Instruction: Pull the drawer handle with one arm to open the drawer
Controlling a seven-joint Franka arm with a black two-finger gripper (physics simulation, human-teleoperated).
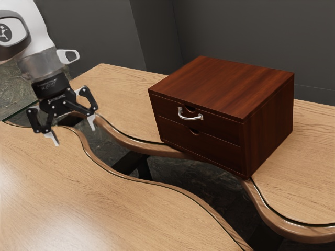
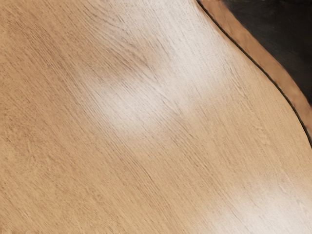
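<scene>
A dark red wooden cabinet (image 1: 225, 112) with two drawers stands on the table at the exterior view's right. The upper drawer (image 1: 201, 120) carries a silver handle (image 1: 189, 115) and looks flush with the cabinet front. The lower drawer (image 1: 199, 142) sits flush too. My gripper (image 1: 73, 130) hangs at the exterior view's left, well away from the handle, pointing down over the table with its fingers spread open and nothing between them. The wrist view looks down on light wood table top (image 2: 122, 126).
The table (image 1: 63, 198) is light wood with a curved dark glass strip (image 1: 157, 167) winding through it between the gripper and the cabinet. A raised wooden rim (image 1: 131, 138) borders that strip. A dark grey wall stands behind.
</scene>
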